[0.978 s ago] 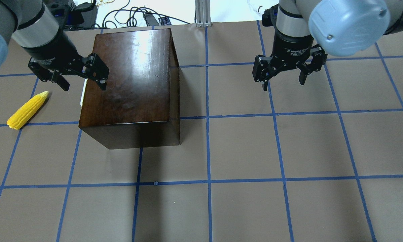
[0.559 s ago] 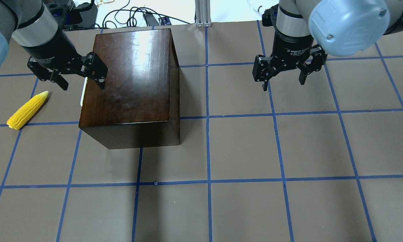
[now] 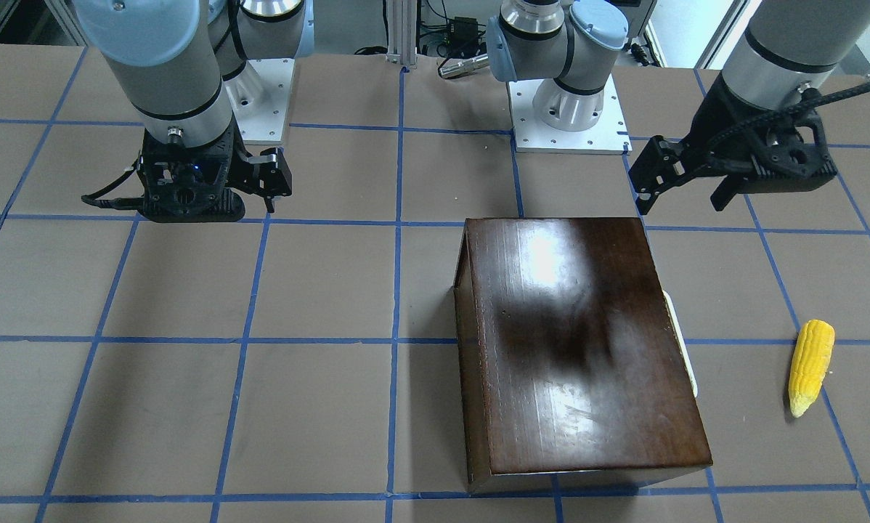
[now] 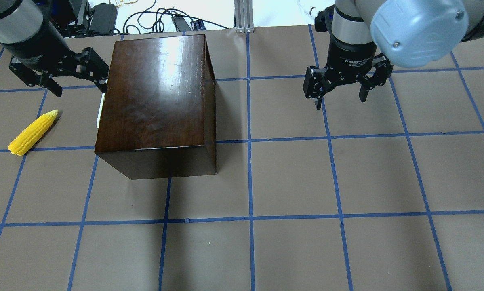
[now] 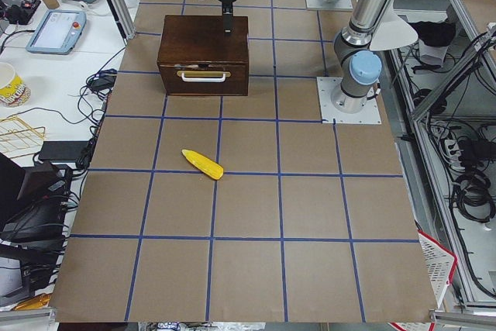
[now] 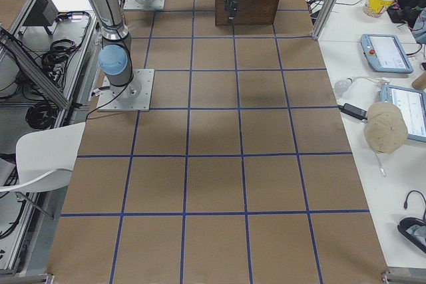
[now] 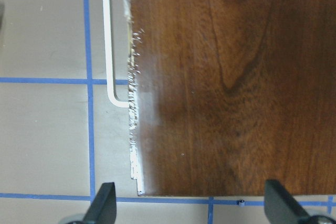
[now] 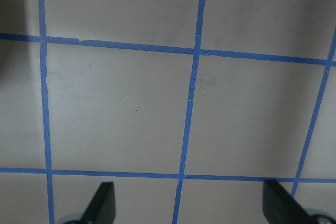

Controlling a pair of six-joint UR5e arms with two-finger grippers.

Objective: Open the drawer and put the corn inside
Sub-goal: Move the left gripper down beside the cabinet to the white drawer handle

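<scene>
One corn (image 4: 33, 132), near left end effector (image 4: 80, 89), untouched

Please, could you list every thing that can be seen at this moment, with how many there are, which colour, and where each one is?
table: one, brown cover with blue tape squares, under everything.
box: one, glossy dark brown wood, standing on the table.
drawer: one, dark brown front, shut in the side of the box that faces the corn.
handle: one, white, on the drawer front.
corn: one, yellow, lying on the table on the box's handle side, apart from it.
cables: several, black, beyond the table's edge.
left hand: one, black, open, raised by the box's handle side, holding nothing.
right hand: one, black, open, raised over the table, away from the box.
</scene>
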